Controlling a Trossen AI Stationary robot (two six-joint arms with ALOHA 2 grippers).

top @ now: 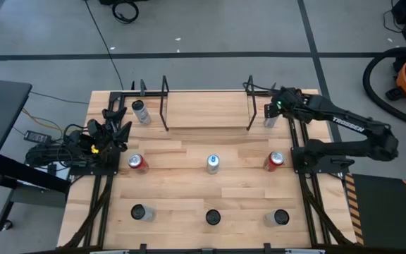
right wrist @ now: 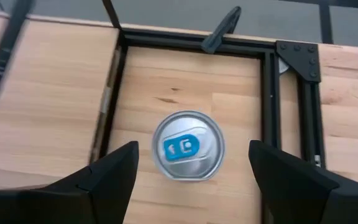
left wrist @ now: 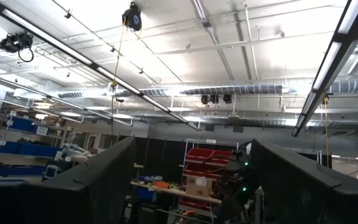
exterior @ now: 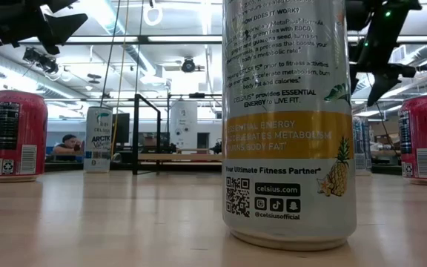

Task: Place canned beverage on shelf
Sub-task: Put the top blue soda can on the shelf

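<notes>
The shelf [top: 206, 109] is a light wood board between thin black rod end frames at the table's far middle, and nothing stands on it. A silver can with a blue tab [right wrist: 187, 146] stands upright on the table just right of the shelf [top: 270, 121]. My right gripper [top: 269, 111] hovers above this can, pointing down. It is open, with one finger on either side of the can top [right wrist: 192, 149], not touching it. My left gripper [top: 115, 130] is at the table's left edge, pointing upward, open and empty [left wrist: 191, 180].
A silver can [top: 141, 111] stands left of the shelf. The middle row has a red can [top: 137, 163], a blue-topped can [top: 212, 164] and a red can [top: 275, 161]. Three dark-topped cans [top: 212, 217] stand in the near row. Black frame rails [right wrist: 269, 99] run beside the right can.
</notes>
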